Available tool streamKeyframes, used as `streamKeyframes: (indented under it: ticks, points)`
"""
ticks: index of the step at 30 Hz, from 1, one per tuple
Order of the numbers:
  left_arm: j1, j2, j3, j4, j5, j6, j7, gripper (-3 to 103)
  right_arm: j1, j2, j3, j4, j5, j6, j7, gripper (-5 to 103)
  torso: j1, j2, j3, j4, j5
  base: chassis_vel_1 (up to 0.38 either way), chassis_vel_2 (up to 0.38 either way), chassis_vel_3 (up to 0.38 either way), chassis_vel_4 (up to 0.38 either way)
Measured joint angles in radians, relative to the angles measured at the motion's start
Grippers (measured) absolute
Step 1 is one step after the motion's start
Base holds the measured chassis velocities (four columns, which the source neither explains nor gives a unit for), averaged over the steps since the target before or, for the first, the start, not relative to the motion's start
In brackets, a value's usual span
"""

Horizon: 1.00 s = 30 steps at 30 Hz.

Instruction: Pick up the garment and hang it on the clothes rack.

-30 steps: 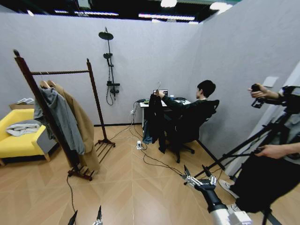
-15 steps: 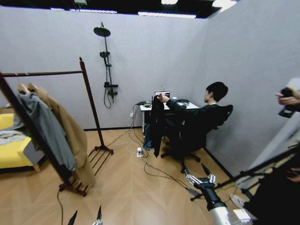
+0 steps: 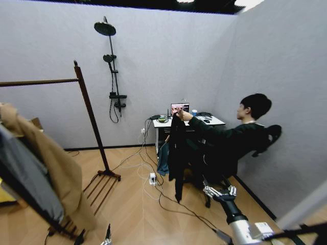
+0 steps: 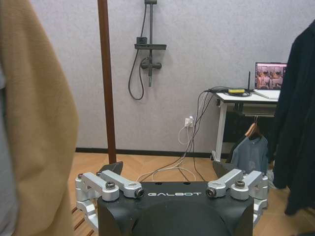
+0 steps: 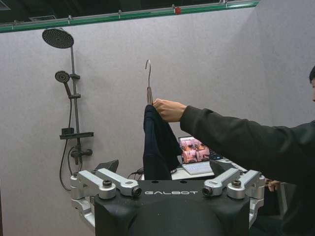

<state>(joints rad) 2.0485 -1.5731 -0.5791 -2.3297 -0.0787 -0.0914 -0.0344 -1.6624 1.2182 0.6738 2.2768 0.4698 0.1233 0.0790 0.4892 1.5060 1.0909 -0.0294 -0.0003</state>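
**Black coat held out at the desk, both robot hands low and empty**

Grey panel walls (image 3: 153,61) close off a corner over a pale wood-plank floor (image 3: 138,214), with a black shower column (image 3: 113,71) fixed to the back wall. At the robot's left stands the tall reddish-brown wooden clothes rack (image 3: 91,117), its top bar running off the picture's left edge and its slatted foot on the floor. A long tan coat (image 3: 53,168) and a grey jacket (image 3: 25,189) hang from it in the foreground. The left wrist view brings the tan coat close along one edge and shows one rack post rising in front of the wall.

Near the back corner a seated person in a dark top (image 3: 230,140) holds up the long black garment (image 3: 177,153) on its hanger beside a small white worktop (image 3: 186,122) carrying an open laptop (image 3: 180,108). The right wrist view shows what the head view cannot: the person's hand (image 5: 167,110) gripping just under the metal hook (image 5: 148,78), with the coat draped straight down.

The right hand (image 3: 219,192) is raised low in front of the robot, fingers apart and holding nothing, well short of the garment. The left hand (image 3: 93,236) sits at the bottom edge of the head view, fingers likewise spread and empty.
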Motion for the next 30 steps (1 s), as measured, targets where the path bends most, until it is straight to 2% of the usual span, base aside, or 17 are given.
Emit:
streamKeyframes:
  ticks: [9,12,14,15,17,18,20,21,22,23,24,25,27,30]
  points:
    - [0.0,0.0,0.0,0.0,0.0,0.0,0.0,100,0.028,0.009,-0.006,0.004,0.004,0.007,-0.003,100,0.0,0.0,0.0,0.0003,0.0006,-0.358,0.359,0.361,-0.365]
    - [0.0,0.0,0.0,0.0,0.0,0.0,0.0,100,0.065,0.009,-0.008,0.041,-0.037,-0.004,0.002,100,0.0,0.0,0.0,0.0001,-0.0002,-0.329,0.355,0.368,-0.345]
    - [0.0,0.0,0.0,0.0,0.0,0.0,0.0,100,0.1,0.001,-0.009,0.093,-0.124,-0.043,0.027,100,0.002,-0.001,0.001,0.0008,0.0004,-0.244,0.264,0.284,-0.297]
    - [0.0,0.0,0.0,0.0,0.0,0.0,0.0,100,0.1,0.001,-0.009,0.093,-0.124,-0.043,0.027,100,0.002,-0.001,0.001,0.0008,0.0004,-0.244,0.217,0.262,-0.251]
    - [0.0,0.0,0.0,0.0,0.0,0.0,0.0,100,0.131,-0.012,-0.01,0.143,-0.175,-0.102,0.064,100,0.001,-0.001,0.0,-0.0002,0.0,-0.189,0.192,0.087,-0.106]
    - [0.0,0.0,0.0,0.0,0.0,0.0,0.0,100,0.131,-0.012,-0.01,0.143,-0.175,-0.102,0.064,100,0.001,-0.001,0.0,-0.0002,0.0,-0.144,0.168,0.087,-0.101]
    - [0.0,0.0,0.0,0.0,0.0,0.0,0.0,100,0.17,-0.033,-0.005,0.152,-0.158,-0.143,0.082,100,0.002,-0.001,0.001,0.0001,0.0004,-0.033,0.078,0.069,-0.044]
    - [0.0,0.0,0.0,0.0,0.0,0.0,0.0,100,0.209,-0.059,0.002,0.142,-0.13,-0.168,0.091,100,0.001,-0.001,0.0,0.001,0.0,0.0,0.0,0.0,0.0]
    - [0.0,0.0,0.0,0.0,0.0,0.0,0.0,100,0.209,-0.059,0.002,0.142,-0.13,-0.168,0.091,100,0.001,-0.001,0.0,0.001,0.0,0.0,0.0,0.0,0.0]
    - [0.0,0.0,0.0,0.0,0.0,0.0,-0.001,100,0.254,-0.099,0.008,0.117,-0.085,-0.192,0.098,100,-0.001,0.0,0.0,0.0001,0.0006,0.0,0.0,0.0,0.0]
    - [0.0,0.0,0.0,0.0,0.0,0.0,0.0,100,0.292,-0.137,0.012,0.094,-0.047,-0.206,0.101,100,-0.001,0.0,0.0,0.0002,0.0003,0.041,-0.104,-0.011,0.061]
    - [0.0,0.0,0.0,0.0,0.0,0.0,0.0,100,0.292,-0.137,0.012,0.094,-0.047,-0.206,0.101,100,-0.001,0.0,0.0,0.0002,0.0003,0.041,-0.104,-0.011,0.061]
    - [0.0,0.0,0.0,0.0,0.0,0.0,0.0,100,0.354,-0.187,0.009,0.054,0.013,-0.231,0.108,100,-0.001,0.0,0.0,0.0001,0.0004,0.068,-0.094,-0.088,0.059]
    - [0.0,0.0,0.0,0.0,0.0,0.0,0.0,100,0.406,-0.216,-0.004,0.012,0.032,-0.239,0.11,100,-0.001,0.001,0.0,0.0,0.0006,0.042,-0.074,-0.028,0.029]
